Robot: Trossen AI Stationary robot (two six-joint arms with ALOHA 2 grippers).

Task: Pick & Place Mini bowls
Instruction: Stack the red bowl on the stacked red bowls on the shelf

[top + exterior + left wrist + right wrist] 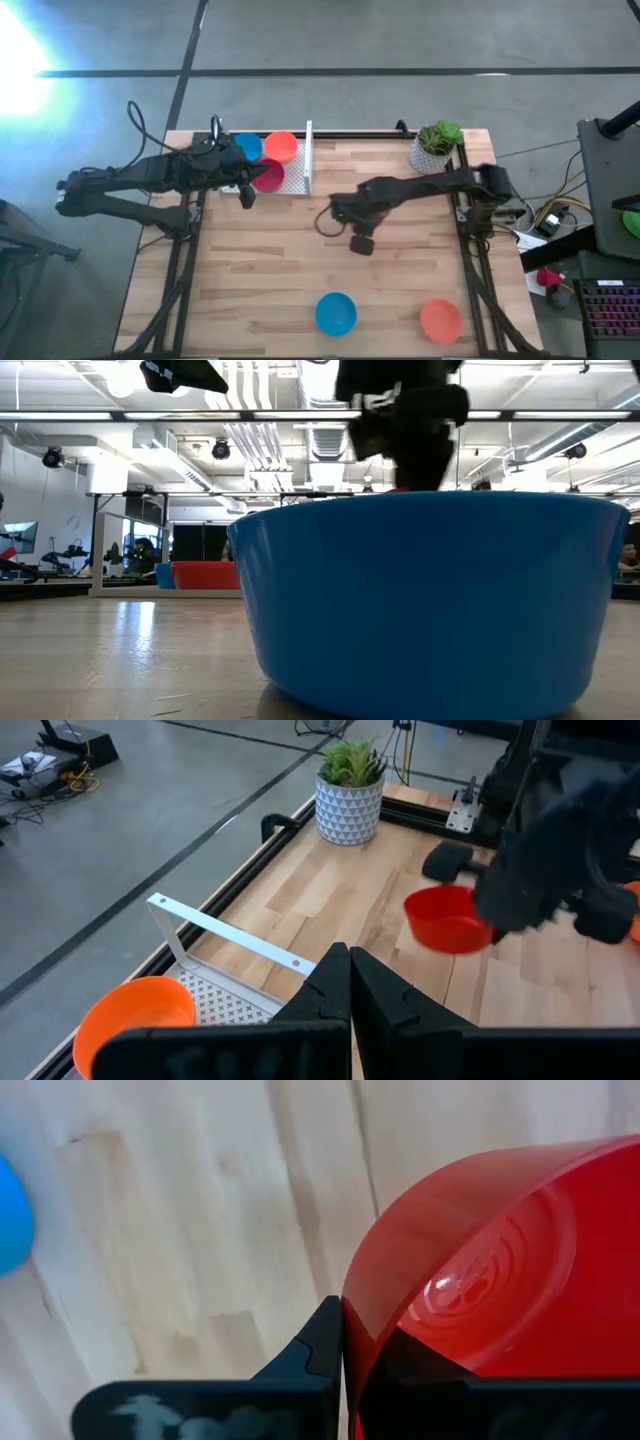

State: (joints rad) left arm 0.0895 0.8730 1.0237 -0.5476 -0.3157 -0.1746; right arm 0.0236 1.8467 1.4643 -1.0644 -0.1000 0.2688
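At the near edge, two yet to fetch: a blue bowl [336, 313] about at centre and an orange bowl [441, 320] well apart to its right, both loose on the table [270, 270]. Mid-table, pinched at the rim by the clenched right gripper [360, 243]: a red bowl [448, 920], tilted and apparently lifted clear of the wood, though hidden under the arm from above. Judged as the carry step, with the grasp made and the placing not yet done. Farther, at the far left, a white tray [296, 182] with an upright bar on its right side, already holding a tray blue bowl [247, 148], a tray orange bowl [281, 146] and a tray red bowl [268, 177]. Just beside the tray's near edge, the left gripper [245, 193], closed on nothing and waiting. At the far right, a plant pot [432, 150], no part of the job. Next, probably: carry left and far, keep the bowl high enough to pass over the bar, steer clear of the left gripper, lower into the tray, then let go.
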